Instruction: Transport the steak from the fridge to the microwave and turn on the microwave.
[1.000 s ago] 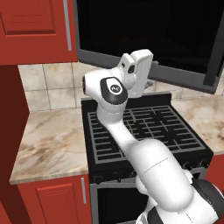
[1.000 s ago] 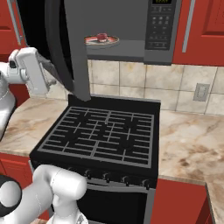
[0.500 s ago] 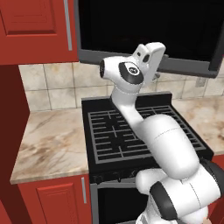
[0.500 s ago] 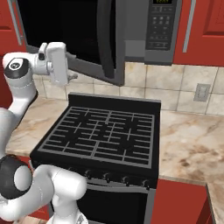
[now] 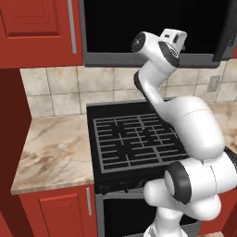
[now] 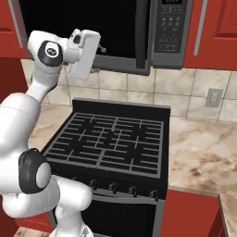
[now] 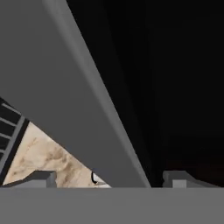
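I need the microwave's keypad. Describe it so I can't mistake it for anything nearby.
Start at the black grated stove between the marble counters and look straight up to the microwave hung among red cabinets. The keypad is the dark vertical panel at its right end, with rows of small pale buttons under a display, unlike the plain dark glass door beside it.

I see a black grated stove (image 5: 139,139) set between two stretches of marbled beige worktop (image 5: 55,152); a row of dark knobs (image 6: 122,189) runs along its front edge, with the oven door below; behind it the wall is pale square tile (image 5: 55,90), and an outlet (image 6: 213,98) sits in the tile to the right; red cabinets (image 5: 34,32) hang above on the left, with a long grey handle (image 5: 72,26); more red cabinet fronts (image 5: 60,215) sit under the worktop.
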Robot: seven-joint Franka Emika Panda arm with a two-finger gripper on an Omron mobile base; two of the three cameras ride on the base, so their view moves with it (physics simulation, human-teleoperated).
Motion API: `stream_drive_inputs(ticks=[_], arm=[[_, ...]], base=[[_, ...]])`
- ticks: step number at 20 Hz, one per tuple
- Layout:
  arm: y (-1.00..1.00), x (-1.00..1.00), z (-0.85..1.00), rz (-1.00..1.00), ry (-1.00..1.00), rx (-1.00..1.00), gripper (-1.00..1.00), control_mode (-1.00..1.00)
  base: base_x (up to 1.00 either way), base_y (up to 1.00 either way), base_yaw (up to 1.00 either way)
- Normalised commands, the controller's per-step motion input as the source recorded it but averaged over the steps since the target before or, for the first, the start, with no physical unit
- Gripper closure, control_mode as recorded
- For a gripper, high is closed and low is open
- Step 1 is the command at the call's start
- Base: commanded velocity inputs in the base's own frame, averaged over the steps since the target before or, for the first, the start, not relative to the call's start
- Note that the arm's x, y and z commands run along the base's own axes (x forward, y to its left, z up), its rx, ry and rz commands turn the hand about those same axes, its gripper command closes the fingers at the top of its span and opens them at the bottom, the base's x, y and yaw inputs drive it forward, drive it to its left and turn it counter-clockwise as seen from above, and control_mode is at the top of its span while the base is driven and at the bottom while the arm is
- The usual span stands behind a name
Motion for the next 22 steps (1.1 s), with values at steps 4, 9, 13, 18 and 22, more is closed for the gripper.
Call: stream_drive_inputs(ticks=[4, 9, 13, 18, 22], arm=[[-0.6, 0.65, 0.02, 0.46, 0.3, 0.05, -1.0, -1.0], [-0.51, 0.89, -0.44, 0.52, 0.29, 0.0, -1.0, -1.0], [-0.34, 1.0, -0.67, 0.62, 0.19, 0.0, -1.0, -1.0], [-0.36, 0.93, -0.51, 0.65, 0.07, 0.0, -1.0, -1.0], [-0.23, -0.13, -0.66, 0.64, 0.0, 0.0, -1.0, -1.0]], base=[[0.0, 0.0, 0.0], [0.0, 0.0, 0.0], [0.0, 0.0, 0.0], [0.0, 0.0, 0.0], [0.0, 0.0, 0.0]])
